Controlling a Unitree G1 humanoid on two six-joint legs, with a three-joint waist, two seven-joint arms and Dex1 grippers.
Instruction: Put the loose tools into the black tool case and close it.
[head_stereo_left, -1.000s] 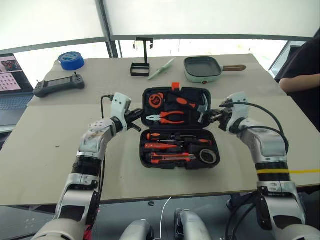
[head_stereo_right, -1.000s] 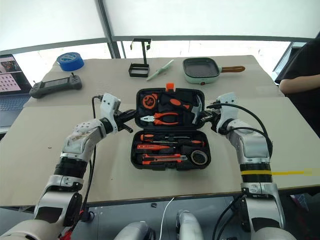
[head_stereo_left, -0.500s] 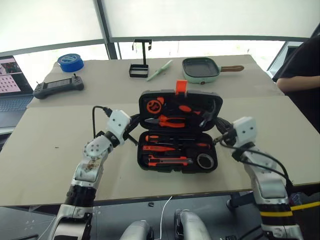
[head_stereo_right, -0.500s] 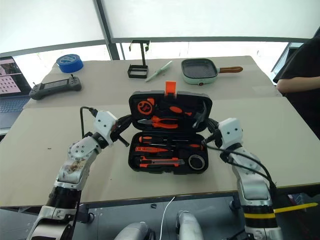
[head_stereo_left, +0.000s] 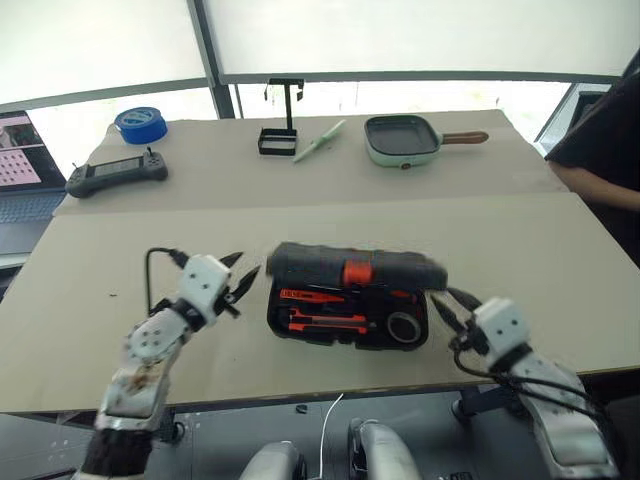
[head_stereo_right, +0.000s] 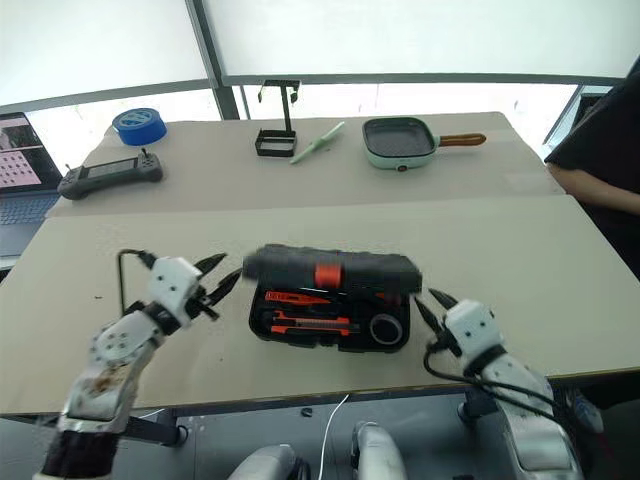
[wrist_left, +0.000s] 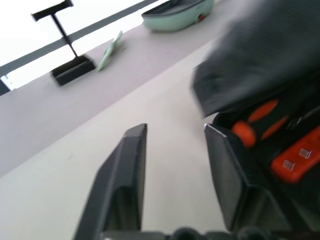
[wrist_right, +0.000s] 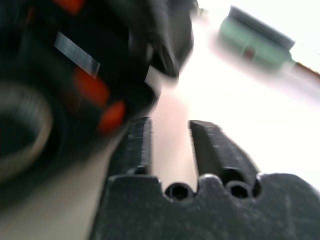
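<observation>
The black tool case (head_stereo_left: 355, 268) lies at the middle of the table, its lid tilted low over the base, orange latch (head_stereo_left: 357, 272) facing me. Under the lid's front edge I still see orange-and-black screwdrivers (head_stereo_left: 318, 296), the utility knife (head_stereo_left: 330, 320) and the dark tape roll (head_stereo_left: 403, 327) in their recesses. My left gripper (head_stereo_left: 240, 268) stands open just left of the case, touching nothing. Its fingers (wrist_left: 125, 170) have bare table between them. My right gripper (head_stereo_left: 450, 303) is open at the case's right front corner, apart from it.
At the back of the table stand a blue tape roll (head_stereo_left: 141, 122), a black controller (head_stereo_left: 117, 175), a black stand (head_stereo_left: 281, 135), a pale green tool (head_stereo_left: 320, 140) and a green pan (head_stereo_left: 403, 138). A laptop (head_stereo_left: 20, 150) sits far left. A person's arm (head_stereo_left: 600, 160) reaches in from the right.
Both grippers let go of the raised lid, opened and drew back toward me. The lid swung down from upright to low over the base.
</observation>
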